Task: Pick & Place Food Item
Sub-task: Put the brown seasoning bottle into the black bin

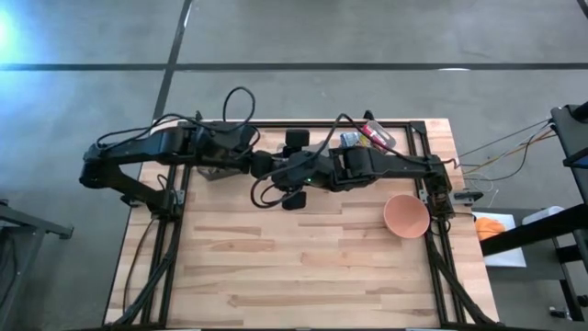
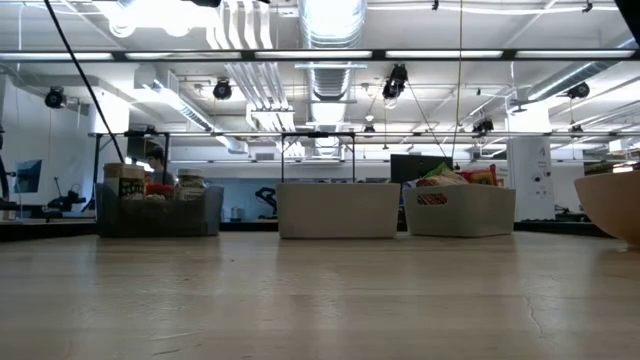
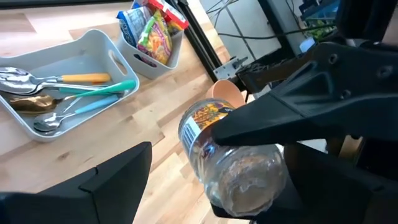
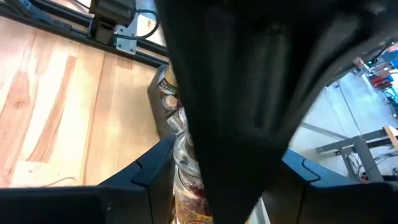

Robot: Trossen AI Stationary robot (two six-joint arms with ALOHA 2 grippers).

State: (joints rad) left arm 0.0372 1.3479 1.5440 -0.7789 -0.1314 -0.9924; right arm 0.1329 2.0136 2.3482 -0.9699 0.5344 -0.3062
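Left wrist view: handover step, by the look of it. Jar [image 3: 233, 165] up in the air over the back middle of the table [image 1: 303, 267], seemingly clamped in the right gripper [image 4: 227, 152], though contact half hidden. Left gripper [image 3: 217, 165] set with jaws wide apart either side of the jar, not touching. Next: square closing of the left jaws on the jar body before any release by the right.

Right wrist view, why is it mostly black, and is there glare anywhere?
Right wrist view: a dark arm part close to the lens fills it, blurred. High view: bright glare in the upper left corner. Low view: ceiling lights blow out to white.
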